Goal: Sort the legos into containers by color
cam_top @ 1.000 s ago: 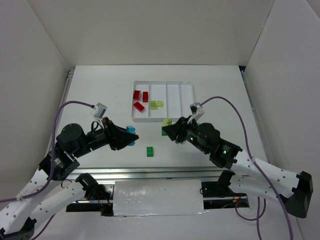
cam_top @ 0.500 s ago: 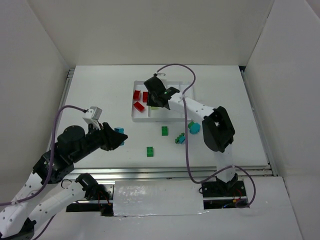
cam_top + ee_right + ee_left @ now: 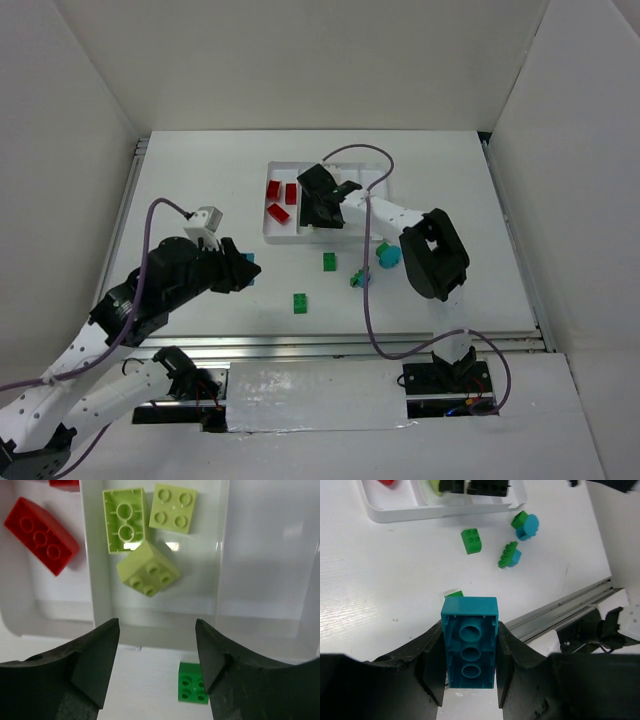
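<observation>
The left gripper (image 3: 469, 630) clamps a cyan brick (image 3: 469, 652) above the table (image 3: 200, 180), the right gripper (image 3: 156, 630) hangs wide open over the tray (image 3: 372, 195), which has red bricks (image 3: 278, 195) and yellow-green bricks (image 3: 147, 570) in two compartments, and the green bricks (image 3: 329, 261) and other cyan ones lie loose, so roughly half looks done.

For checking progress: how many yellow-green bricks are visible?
3 bricks in the tray's second compartment from left: one upside down, one studs-up beside it, one tilted nearer. Others may be hidden.

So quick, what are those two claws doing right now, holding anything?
Left gripper: closed on a cyan brick.
Right gripper: open, holding nothing, above the tray.
</observation>
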Tool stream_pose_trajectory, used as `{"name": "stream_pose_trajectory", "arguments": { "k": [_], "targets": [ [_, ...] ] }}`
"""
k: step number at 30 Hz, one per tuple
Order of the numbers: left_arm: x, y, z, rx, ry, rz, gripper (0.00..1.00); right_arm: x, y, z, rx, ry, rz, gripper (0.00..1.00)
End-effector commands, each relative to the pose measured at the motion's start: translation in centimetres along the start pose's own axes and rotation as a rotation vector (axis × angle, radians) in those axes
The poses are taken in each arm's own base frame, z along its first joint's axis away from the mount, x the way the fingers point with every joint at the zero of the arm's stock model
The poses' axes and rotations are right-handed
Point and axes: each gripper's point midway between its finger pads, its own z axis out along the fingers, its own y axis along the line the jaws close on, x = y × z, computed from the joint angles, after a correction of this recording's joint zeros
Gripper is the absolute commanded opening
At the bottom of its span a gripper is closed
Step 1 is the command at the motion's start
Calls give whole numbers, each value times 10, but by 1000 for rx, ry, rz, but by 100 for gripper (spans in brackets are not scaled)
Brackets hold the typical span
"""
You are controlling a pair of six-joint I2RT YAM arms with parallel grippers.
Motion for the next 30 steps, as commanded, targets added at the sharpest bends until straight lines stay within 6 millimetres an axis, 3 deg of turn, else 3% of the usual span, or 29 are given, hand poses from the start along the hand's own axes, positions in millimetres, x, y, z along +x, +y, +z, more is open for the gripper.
{"name": "stream_pose_trajectory", "arguments": {
  "k": [1,2,4,5,6,7,8,9,10,11,12,13,14,15,16,17,18,19,20,21,22,24,25,26,27,30],
  "targets": [
    [-30,-9,2,-8,-89,-26,0,-45,19,-54,-143,-146,53,71],
    [-34,-7,5,-21,-105,-32,0,-56,17,-69,-151,-175,67,71],
    [-38,-8,16,-41,-104,-38,0,-54,-6,-79,-84,-176,96,71],
    [-46,-11,23,-37,-130,-36,0,-67,-20,-104,-86,-223,139,73],
    [-51,-14,32,-39,-130,-33,0,-69,-28,-114,-98,-252,186,73],
    [-54,-16,43,-42,-125,-8,0,-41,-52,-107,-60,-209,202,75],
    [-47,-15,76,-68,-70,19,0,-50,-63,-137,-94,-270,252,75],
    [-44,-16,93,-79,-32,36,0,-46,-81,-143,-81,-285,290,79],
    [-43,-15,123,-117,19,77,0,-19,-103,-136,-39,-252,314,79],
    [-45,-16,138,-131,33,97,0,-22,-112,-162,-69,-308,348,80],
    [-64,-31,151,-111,7,110,0,-14,-119,-169,-80,-312,370,80],
    [-49,-21,185,-150,77,149,0,1,-132,-181,-104,-329,383,80],
    [-51,-24,200,-150,89,169,0,8,-134,-187,-127,-336,385,80],
    [-72,-39,213,-129,57,181,0,18,-142,-192,-120,-331,386,85],
    [-51,-26,247,-162,130,213,0,22,-149,-207,-138,-366,398,93],
    [-55,-28,262,-164,131,234,0,26,-152,-214,-154,-372,395,94],
    [-74,-43,276,-141,90,245,0,29,-153,-221,-172,-379,376,94],
    [-55,-28,307,-176,139,276,0,34,-155,-228,-178,-374,368,94],
    [-58,-28,320,-184,136,290,0,32,-156,-243,-209,-401,365,94],
    [-82,-42,330,-170,84,291,0,38,-156,-249,-223,-386,343,96],
    [-58,-25,354,-200,149,309,0,37,-154,-256,-245,-393,335,100],
    [-72,-45,373,-130,116,328,0,41,-152,-268,-283,-393,316,100],
    [-60,-38,389,-137,128,326,3,42,-150,-272,-300,-396,312,100],
    [-67,-40,394,-138,104,318,6,43,-150,-272,-304,-392,307,100],
    [-58,-30,406,-156,117,314,14,47,-150,-272,-310,-382,300,100],
    [-53,-23,419,-150,115,298,21,52,-150,-272,-322,-380,291,100]
  ]
}}
